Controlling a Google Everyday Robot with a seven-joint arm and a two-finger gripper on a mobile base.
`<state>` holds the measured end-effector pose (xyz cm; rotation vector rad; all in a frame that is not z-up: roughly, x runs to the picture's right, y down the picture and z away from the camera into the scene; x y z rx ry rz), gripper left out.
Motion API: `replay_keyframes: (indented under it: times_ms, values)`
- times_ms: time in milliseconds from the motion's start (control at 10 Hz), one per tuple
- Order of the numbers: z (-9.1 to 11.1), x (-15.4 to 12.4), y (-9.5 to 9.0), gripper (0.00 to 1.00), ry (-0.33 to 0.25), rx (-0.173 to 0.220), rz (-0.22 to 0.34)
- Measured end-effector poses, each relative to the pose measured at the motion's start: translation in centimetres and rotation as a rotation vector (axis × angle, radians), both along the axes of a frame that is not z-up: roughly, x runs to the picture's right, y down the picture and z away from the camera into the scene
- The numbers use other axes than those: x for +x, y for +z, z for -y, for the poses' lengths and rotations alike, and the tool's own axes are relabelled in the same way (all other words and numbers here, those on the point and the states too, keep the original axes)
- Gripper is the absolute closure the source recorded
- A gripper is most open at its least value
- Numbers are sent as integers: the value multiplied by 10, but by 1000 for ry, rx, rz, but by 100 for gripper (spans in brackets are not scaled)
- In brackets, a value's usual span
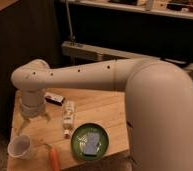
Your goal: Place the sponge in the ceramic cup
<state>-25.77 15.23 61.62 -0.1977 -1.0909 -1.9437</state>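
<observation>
The blue sponge (91, 143) lies flat inside the glossy green bowl (77, 145) near the table's front edge. The white ceramic cup (20, 146) stands upright at the front left corner, and nothing shows inside it. My gripper (35, 120) hangs from the white arm over the left part of the table, high above and behind the cup and well left of the bowl. Its fingers (26, 121) are spread, so it is open and holds nothing.
A small pale bottle (68, 118) lies on its side between the gripper and the bowl. An orange carrot-like item (54, 157) sits at the front edge beside the cup. A dark flat packet (55, 98) lies behind the gripper. The wooden table (107, 112) ends close behind; shelving stands beyond.
</observation>
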Motion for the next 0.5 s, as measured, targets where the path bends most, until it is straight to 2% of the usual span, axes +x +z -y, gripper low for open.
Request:
replay_keyframes:
  times_ms: [100,500]
  values:
    - [-7,24,-3,23,49,5,-76]
    - [-24,115,-12,23,197,37,-293]
